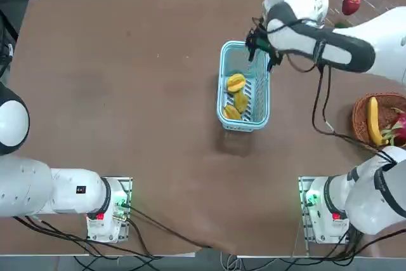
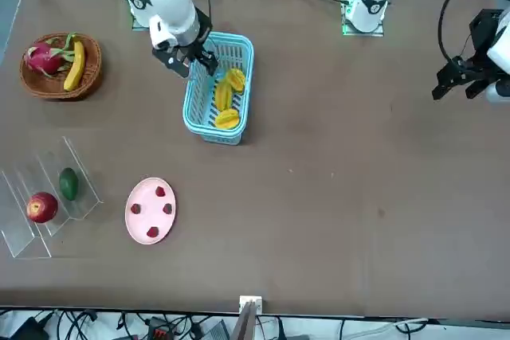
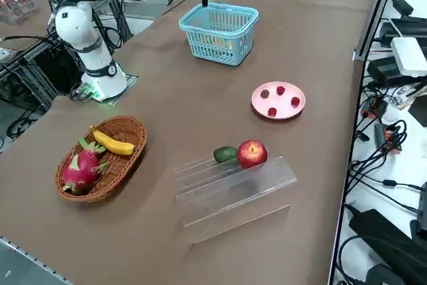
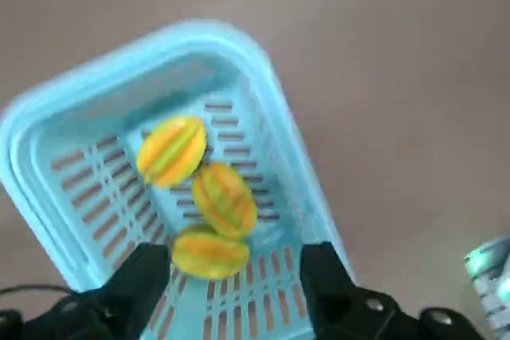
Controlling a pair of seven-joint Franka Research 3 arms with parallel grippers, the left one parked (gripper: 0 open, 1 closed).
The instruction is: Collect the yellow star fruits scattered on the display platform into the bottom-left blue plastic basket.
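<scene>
All three star fruits (image 4: 211, 212) lie in the blue basket (image 4: 48, 125) right under the open, empty right gripper (image 4: 231, 280) (none left on the rack (image 3: 233, 195)), so the job looks done.

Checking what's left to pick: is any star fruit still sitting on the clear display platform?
No: the display platform holds only a red fruit and a green one.
</scene>
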